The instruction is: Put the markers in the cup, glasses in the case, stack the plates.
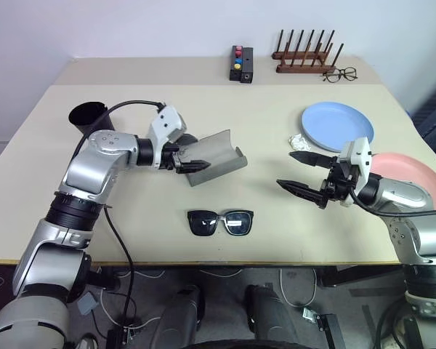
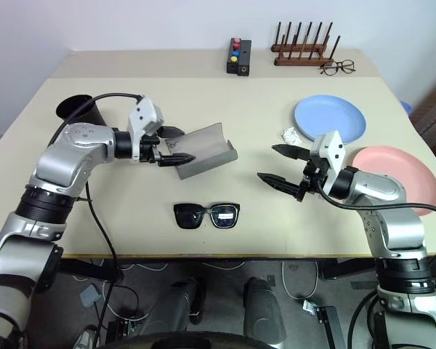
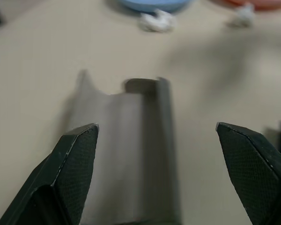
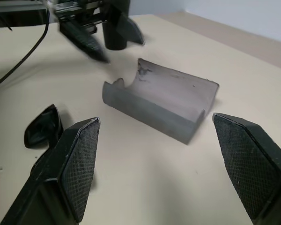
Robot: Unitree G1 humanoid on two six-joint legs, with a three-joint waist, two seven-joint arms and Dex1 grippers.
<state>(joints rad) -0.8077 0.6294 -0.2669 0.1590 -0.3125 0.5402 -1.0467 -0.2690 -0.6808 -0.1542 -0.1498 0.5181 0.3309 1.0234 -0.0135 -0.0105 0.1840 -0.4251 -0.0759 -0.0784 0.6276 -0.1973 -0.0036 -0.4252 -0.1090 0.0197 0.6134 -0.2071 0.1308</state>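
The grey case (image 1: pixel 219 155) lies open mid-table, its curved lid standing up. My left gripper (image 1: pixel 195 154) is open at the case's left end, and in the left wrist view the case (image 3: pixel 131 150) lies between its spread fingers (image 3: pixel 70 173). The black glasses (image 1: pixel 220 222) lie folded open near the front edge, in front of the case. My right gripper (image 1: pixel 285 169) hovers open to the right of the case, holding nothing. The black cup (image 1: pixel 91 116) stands at the left behind my left arm. The blue plate (image 1: pixel 337 125) and pink plate (image 1: pixel 414 178) lie side by side at the right. The markers are out of view.
A small white crumpled scrap (image 1: pixel 299 140) lies by the blue plate. At the back stand a black box with coloured buttons (image 1: pixel 241 63), a wooden peg rack (image 1: pixel 305 54) and wire-framed spectacles (image 1: pixel 339 74). The table's front edge (image 1: pixel 203 260) runs close in front of the sunglasses.
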